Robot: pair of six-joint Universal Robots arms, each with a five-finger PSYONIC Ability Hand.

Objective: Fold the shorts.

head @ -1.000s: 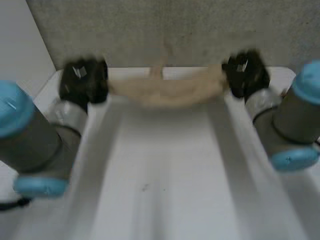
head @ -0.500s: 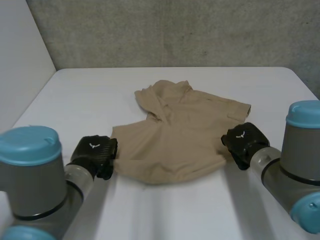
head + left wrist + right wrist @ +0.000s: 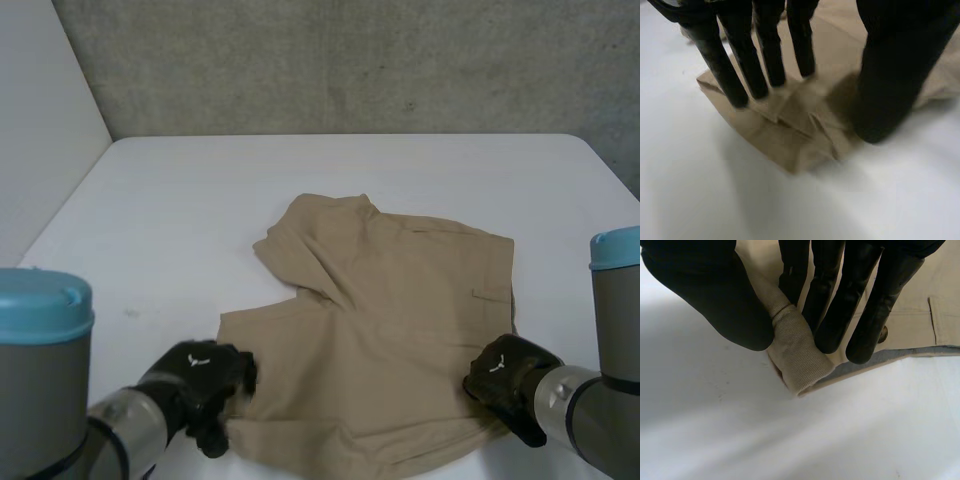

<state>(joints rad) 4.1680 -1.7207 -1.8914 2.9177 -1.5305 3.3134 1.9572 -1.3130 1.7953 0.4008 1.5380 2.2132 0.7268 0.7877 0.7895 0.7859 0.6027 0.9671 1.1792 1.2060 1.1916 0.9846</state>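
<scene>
You're looking at a white table [image 3: 180, 200] that runs back to a rough grey wall [image 3: 350, 60], with a plain white panel [image 3: 40, 120] along its left side.

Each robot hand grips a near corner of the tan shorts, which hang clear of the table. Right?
No. The tan shorts lie spread on the white table, as the head view shows. Only the right robot hand grips a near corner.
</scene>
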